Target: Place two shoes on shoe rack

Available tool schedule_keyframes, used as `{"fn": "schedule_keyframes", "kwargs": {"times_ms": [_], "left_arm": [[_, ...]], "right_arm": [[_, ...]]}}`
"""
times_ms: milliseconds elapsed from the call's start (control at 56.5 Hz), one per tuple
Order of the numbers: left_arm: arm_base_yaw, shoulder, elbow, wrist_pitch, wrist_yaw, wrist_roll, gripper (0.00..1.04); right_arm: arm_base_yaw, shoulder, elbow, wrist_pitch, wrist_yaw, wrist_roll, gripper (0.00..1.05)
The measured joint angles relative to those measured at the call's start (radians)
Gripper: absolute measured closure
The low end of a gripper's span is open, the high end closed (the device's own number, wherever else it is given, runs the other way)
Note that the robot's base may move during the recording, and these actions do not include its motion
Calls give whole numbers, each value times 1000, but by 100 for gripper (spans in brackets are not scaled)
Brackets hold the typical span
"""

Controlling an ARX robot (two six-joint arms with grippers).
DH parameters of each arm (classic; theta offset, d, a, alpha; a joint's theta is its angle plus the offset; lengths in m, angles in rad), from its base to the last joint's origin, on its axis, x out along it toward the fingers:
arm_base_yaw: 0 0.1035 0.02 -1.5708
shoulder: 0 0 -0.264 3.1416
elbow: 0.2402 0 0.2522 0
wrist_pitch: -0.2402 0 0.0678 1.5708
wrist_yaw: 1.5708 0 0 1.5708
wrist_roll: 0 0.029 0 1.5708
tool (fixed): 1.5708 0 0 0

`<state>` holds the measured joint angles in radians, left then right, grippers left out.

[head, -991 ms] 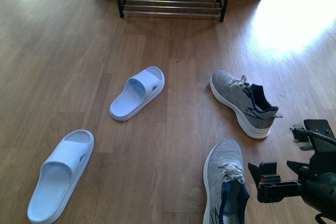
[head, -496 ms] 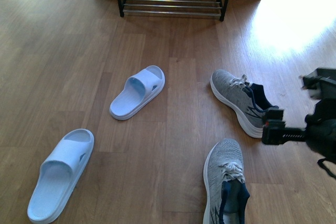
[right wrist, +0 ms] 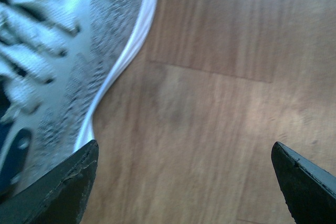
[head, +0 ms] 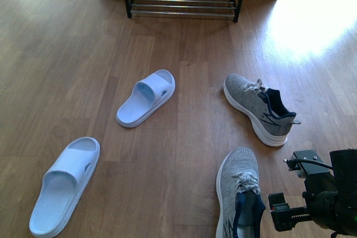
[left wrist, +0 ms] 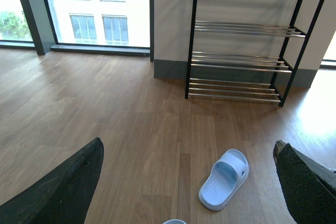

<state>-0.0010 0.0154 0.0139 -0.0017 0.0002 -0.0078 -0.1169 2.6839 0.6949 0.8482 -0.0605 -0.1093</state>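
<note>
Two grey knit shoes lie on the wooden floor in the front view: one (head: 259,110) at right of centre, toe pointing away, the other (head: 239,193) near the bottom edge. The shoe rack (head: 184,5) stands against the far wall, and the left wrist view shows the rack (left wrist: 241,27) with bare chrome bars. My right gripper (head: 280,213) hangs open just right of the near shoe's heel. In its wrist view the shoe (right wrist: 63,51) lies beside one finger, with bare floor between the open right gripper (right wrist: 184,182) jaws. The left gripper (left wrist: 189,182) is open above the floor.
Two light blue slippers lie left of the shoes, one (head: 146,98) mid-floor and one (head: 64,185) at lower left. The mid-floor slipper (left wrist: 224,178) shows in the left wrist view. Sunlight glares on the floor at upper right (head: 312,20). Windows (left wrist: 94,3) stand left of the rack.
The right gripper rose half a second ago to beside the far shoe, then dropped back low next to the near shoe's heel. Shoes and slippers have not moved.
</note>
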Motion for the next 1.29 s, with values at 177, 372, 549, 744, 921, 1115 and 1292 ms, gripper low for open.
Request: {"fn": "schedule_keyframes", "kwargs": {"times_ms": [177, 372, 549, 744, 921, 1115, 1292], "left_arm": [[0, 0, 0, 0, 0, 0, 9], [0, 0, 0, 0, 0, 0, 9], [0, 0, 0, 0, 0, 0, 9], [0, 0, 0, 0, 0, 0, 9], [0, 0, 0, 0, 0, 0, 9], [0, 0, 0, 0, 0, 0, 9], [0, 0, 0, 0, 0, 0, 9]], "right_arm": [[-14, -55, -94, 59, -96, 24, 9], [-39, -114, -149, 91, -122, 64, 9], [-16, -159, -178, 94, -156, 79, 9], [65, -100, -172, 103, -172, 111, 9], [77, -26, -117, 75, -142, 118, 9], [68, 50, -21, 31, -114, 130, 9], [52, 89, 26, 20, -104, 135, 9]]}}
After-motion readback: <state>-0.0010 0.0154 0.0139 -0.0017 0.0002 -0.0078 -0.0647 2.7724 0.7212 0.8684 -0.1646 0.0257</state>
